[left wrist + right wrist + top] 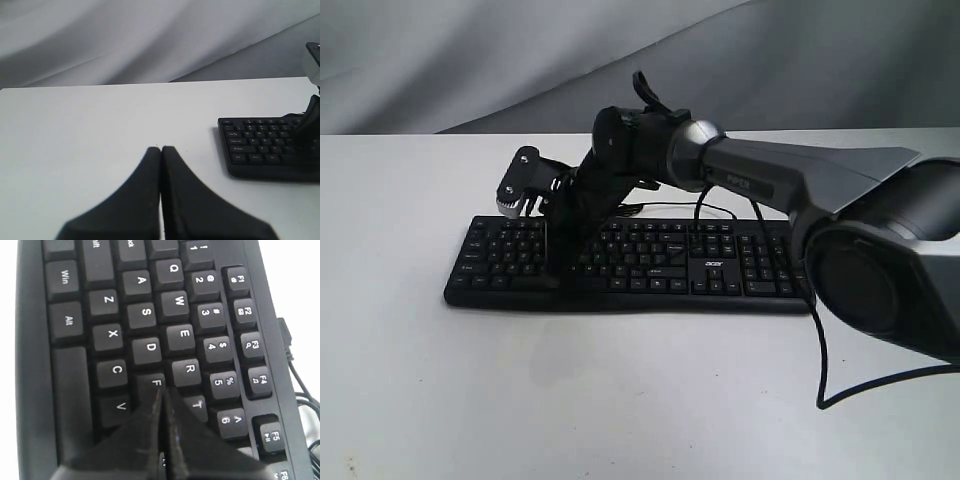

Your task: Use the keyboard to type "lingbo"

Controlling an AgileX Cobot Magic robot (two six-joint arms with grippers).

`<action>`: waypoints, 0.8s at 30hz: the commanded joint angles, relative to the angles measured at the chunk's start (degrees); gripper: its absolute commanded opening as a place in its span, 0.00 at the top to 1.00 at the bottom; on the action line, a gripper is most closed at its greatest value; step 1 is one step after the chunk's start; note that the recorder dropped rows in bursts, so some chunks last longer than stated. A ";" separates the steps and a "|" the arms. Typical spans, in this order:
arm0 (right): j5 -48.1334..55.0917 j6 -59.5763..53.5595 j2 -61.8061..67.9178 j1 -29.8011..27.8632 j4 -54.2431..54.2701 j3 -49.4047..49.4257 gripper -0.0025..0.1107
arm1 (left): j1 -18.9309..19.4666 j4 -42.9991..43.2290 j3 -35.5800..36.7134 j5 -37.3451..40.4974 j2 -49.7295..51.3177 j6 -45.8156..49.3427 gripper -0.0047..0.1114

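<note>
The right arm (790, 185), grey and black, reaches across from the right and bends down over the left half of the wide, flat black keyboard with white legends (650, 265). Its right hand (162, 390) is clenched, the two black fingers pressed together into one point. The wrist view shows that point at the F key, though contact cannot be told. The keyboard lies flat on the white desk (620, 380). The left hand (161, 149), also clenched and gripping nothing, hangs over bare desk well to the side of the keyboard's Ctrl end.
</note>
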 commanded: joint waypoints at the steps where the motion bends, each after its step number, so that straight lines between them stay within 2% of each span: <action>1: 0.26 0.50 -1.17 0.02 -1.19 -0.39 0.98 | 0.11 -0.46 0.25 -0.26 -0.15 -0.23 0.96; 13: 6.06 1.51 -3.27 0.02 -2.18 -0.17 0.98 | 0.11 -0.46 0.25 -0.26 -0.15 -0.23 0.96; 24: 4.58 1.51 -3.27 0.15 -1.75 1.44 0.98 | 0.11 -0.46 0.25 -0.26 -0.15 -0.23 0.96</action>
